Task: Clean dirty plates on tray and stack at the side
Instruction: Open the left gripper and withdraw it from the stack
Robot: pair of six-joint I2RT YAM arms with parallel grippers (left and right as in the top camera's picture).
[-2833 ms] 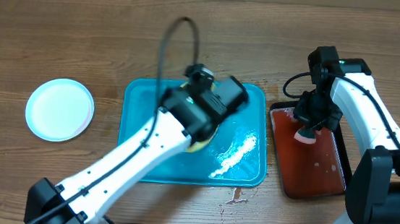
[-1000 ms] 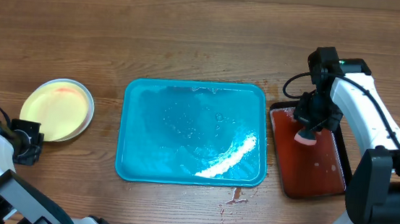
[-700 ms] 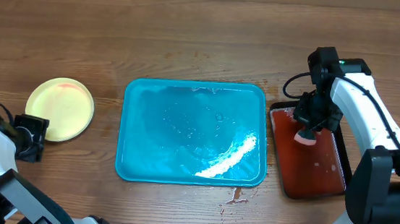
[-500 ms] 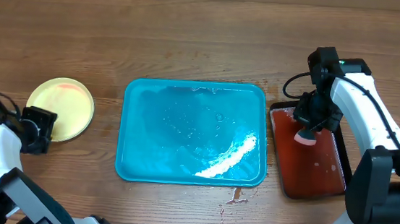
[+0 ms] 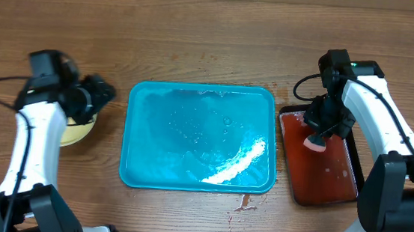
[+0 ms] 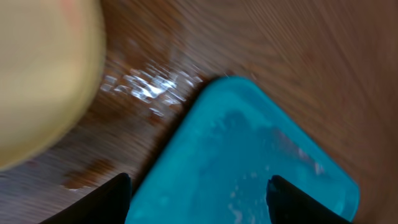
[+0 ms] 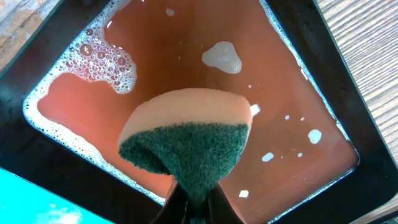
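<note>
The turquoise tray (image 5: pixel 200 136) lies mid-table, wet, with no plates on it; its corner (image 6: pixel 249 155) fills the left wrist view. A pale yellow plate (image 5: pixel 76 128) rests on a white plate left of the tray, mostly hidden under my left arm, and it shows again as a blurred yellow plate (image 6: pixel 37 74). My left gripper (image 5: pixel 107 92) hovers between plate and tray, open and empty (image 6: pixel 199 199). My right gripper (image 5: pixel 318 135) is shut on a sponge (image 7: pixel 186 137), orange with a green scouring face, held over the red tray.
The black-rimmed red tray (image 5: pixel 333 180) right of the turquoise one holds reddish soapy water with foam (image 7: pixel 99 59) along its edge. Water drops and a stain (image 5: pixel 244 203) mark the wood near the tray's front right corner.
My left gripper has opened and left the yellow plate on the stack at the left. The left arm has swung up and right towards the tray. The right arm is unmoved.
</note>
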